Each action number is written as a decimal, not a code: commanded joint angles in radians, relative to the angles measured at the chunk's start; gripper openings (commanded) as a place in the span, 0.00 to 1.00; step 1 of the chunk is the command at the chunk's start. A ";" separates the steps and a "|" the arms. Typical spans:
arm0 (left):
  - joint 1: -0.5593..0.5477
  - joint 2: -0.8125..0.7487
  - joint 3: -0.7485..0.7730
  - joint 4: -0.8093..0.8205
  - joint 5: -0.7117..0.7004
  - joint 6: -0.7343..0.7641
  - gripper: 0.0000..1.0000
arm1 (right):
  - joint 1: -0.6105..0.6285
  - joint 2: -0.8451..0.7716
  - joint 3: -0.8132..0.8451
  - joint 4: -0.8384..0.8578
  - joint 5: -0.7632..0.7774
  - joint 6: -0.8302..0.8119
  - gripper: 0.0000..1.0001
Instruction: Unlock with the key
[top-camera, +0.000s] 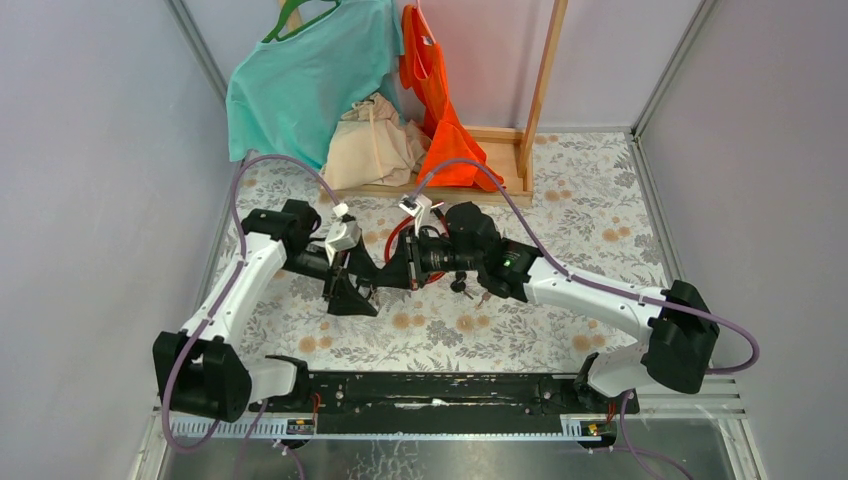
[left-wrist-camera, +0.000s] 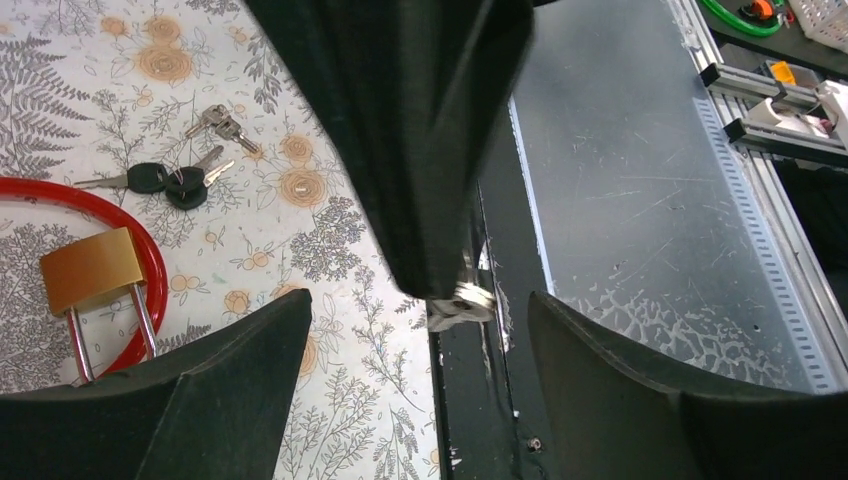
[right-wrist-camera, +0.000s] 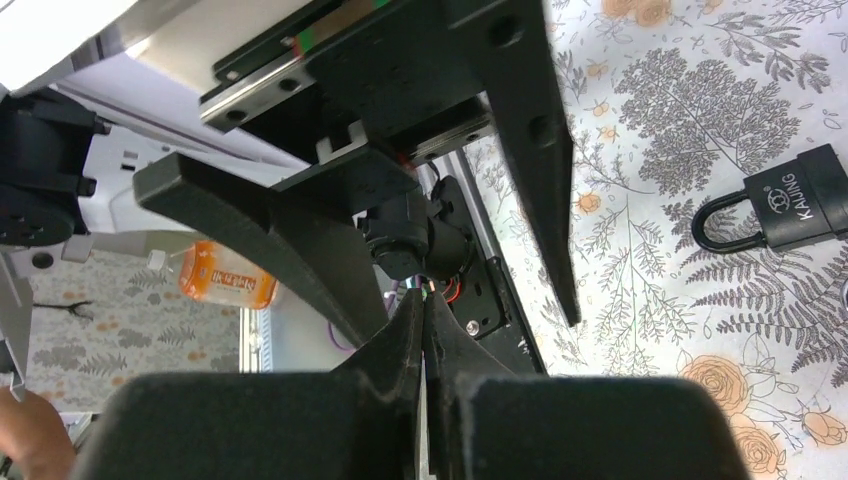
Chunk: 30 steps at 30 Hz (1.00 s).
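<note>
My right gripper (top-camera: 402, 268) is shut, and the left wrist view shows a small silver key (left-wrist-camera: 462, 303) sticking out of its black fingertips. It hangs between the wide-apart fingers (left-wrist-camera: 250, 370) of my left gripper (left-wrist-camera: 418, 300), which is open and touches nothing. A brass padlock (left-wrist-camera: 90, 268) lies on the flowered cloth inside a red cable loop (left-wrist-camera: 150, 240). A black padlock (right-wrist-camera: 805, 195) lies shut on the cloth in the right wrist view. From that view my right gripper (right-wrist-camera: 422, 300) has its fingers pressed together.
Spare keys with black heads (left-wrist-camera: 165, 180) and a silver bunch (left-wrist-camera: 222, 122) lie on the cloth; they also show as keys (top-camera: 462, 285) from above. A wooden rack (top-camera: 540, 90) with a teal shirt (top-camera: 300, 80), orange vest (top-camera: 440, 100) and beige bag (top-camera: 375, 145) stands at the back.
</note>
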 joint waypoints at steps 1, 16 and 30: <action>-0.012 -0.060 -0.022 -0.046 0.044 0.074 0.81 | 0.007 -0.053 -0.009 0.074 0.058 0.023 0.00; -0.011 -0.156 -0.073 -0.042 0.092 0.145 0.77 | 0.006 -0.098 -0.069 0.126 0.126 0.055 0.00; -0.015 -0.374 -0.132 0.457 -0.259 -0.682 1.00 | 0.005 -0.076 -0.044 0.103 0.174 0.074 0.00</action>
